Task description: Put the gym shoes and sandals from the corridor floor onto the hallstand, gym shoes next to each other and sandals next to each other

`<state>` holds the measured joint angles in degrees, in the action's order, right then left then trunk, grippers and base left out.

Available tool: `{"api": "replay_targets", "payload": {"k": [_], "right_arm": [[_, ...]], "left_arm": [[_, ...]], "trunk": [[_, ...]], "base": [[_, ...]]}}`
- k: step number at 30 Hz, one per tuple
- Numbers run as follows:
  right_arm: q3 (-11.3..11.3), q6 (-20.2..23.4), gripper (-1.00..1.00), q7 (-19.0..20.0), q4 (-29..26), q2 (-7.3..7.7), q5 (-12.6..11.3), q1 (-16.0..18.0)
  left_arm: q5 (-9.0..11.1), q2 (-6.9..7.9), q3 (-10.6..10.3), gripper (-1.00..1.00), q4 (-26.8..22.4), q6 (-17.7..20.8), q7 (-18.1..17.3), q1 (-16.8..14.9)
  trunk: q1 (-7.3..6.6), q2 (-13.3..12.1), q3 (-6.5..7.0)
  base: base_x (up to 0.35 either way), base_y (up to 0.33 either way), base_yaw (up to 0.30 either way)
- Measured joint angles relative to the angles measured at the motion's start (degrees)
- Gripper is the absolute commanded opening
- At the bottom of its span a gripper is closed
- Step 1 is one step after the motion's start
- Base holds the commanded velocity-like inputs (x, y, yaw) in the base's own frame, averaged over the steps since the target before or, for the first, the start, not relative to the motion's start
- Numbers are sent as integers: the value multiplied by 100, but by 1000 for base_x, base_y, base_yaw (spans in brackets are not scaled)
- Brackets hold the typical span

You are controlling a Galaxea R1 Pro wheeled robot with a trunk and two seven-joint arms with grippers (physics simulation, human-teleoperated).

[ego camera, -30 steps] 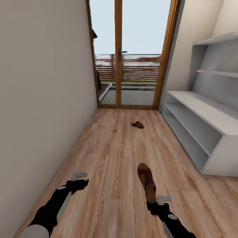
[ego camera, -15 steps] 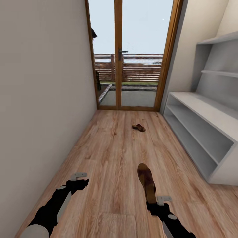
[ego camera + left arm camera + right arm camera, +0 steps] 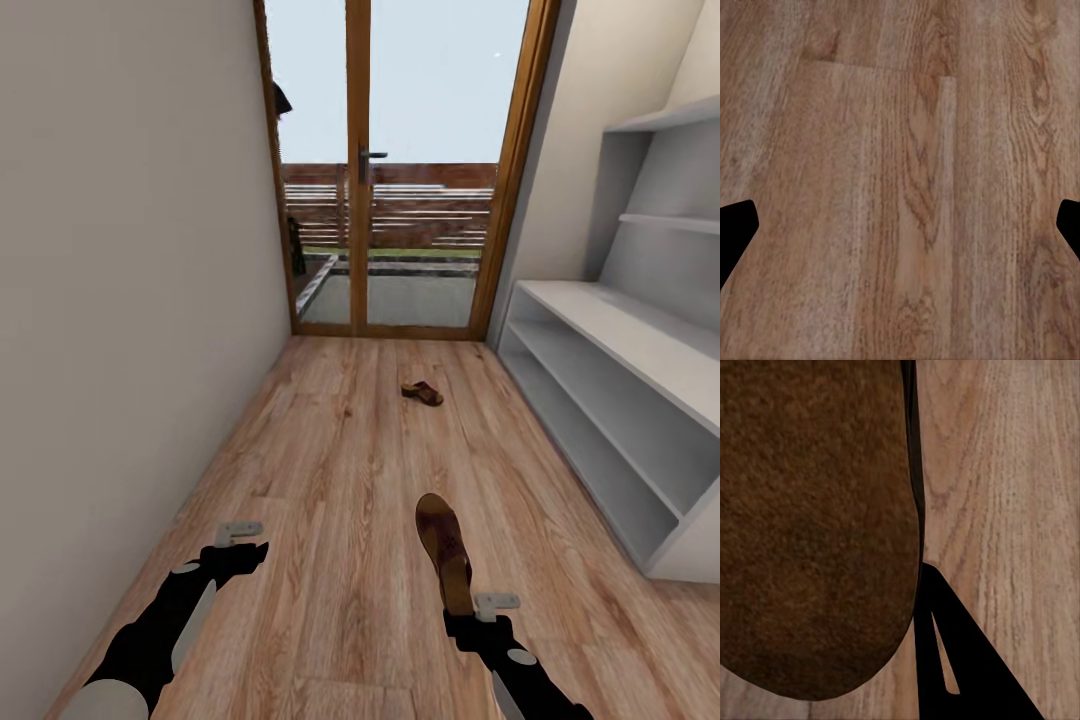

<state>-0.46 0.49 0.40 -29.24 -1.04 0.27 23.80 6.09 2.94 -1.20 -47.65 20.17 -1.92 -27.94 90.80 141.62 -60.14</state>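
In the corridor, on the wood floor [image 3: 330, 470], I'm rolling with a sandal [image 3: 443, 545] clamped in my right end effector [image 3: 480, 612]; in the right wrist view the sole [image 3: 817, 525] sits against one dark finger [image 3: 960, 660]. Left end effector [image 3: 240, 540] is empty, fingers [image 3: 735, 232] spread wide over bare planks.

Shoe rack [image 3: 640, 350] runs along the right wall: bench top and open shelves bare as far as I can see. Best bet: turn right and set this sandal flat on the bench top, well in from the front edge, leaving room beside it for its mate.

Second sandal [image 3: 422, 392] lies on the floor ahead, near the glass door [image 3: 400, 170], just off the rack's far end. Gym shoes not seen.

Clearance: left wall [image 3: 130, 300] is close to my left arm; the rack's near corner is the thing to clip when turning. Keep the held sandal level and swing wide.
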Motion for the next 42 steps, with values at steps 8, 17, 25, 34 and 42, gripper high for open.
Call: {"api": "replay_targets", "payload": {"k": [8, 17, 25, 34, 42], "right_arm": [[-1, 1, -100, -1, 0, 0, 0, 0], [6, 0, -100, -1, 0, -4, 0, 0], [14, 0, -100, -1, -4, -9, 3, 0], [15, 5, -100, -1, 0, -9, 4, 0], [15, 2, -100, -1, 1, -9, 7, 0]], "left_arm": [[0, 0, 0, 100, 0, 0, 0, 0], [2, 0, 0, 100, 0, 4, 0, 0], [9, 0, -1, 100, 0, 9, 0, 0], [9, 0, 0, 100, 0, 9, 0, 0], [9, 0, -4, 100, 0, 9, -1, 0]], "trunk": [[1, 0, 0], [1, 0, 0], [-2, 0, 0], [-3, 0, 0], [-3, 0, 0]], "base": [[6, 0, 0], [0, 0, 0], [83, 0, 0], [324, 0, 0], [344, 0, 0]]}}
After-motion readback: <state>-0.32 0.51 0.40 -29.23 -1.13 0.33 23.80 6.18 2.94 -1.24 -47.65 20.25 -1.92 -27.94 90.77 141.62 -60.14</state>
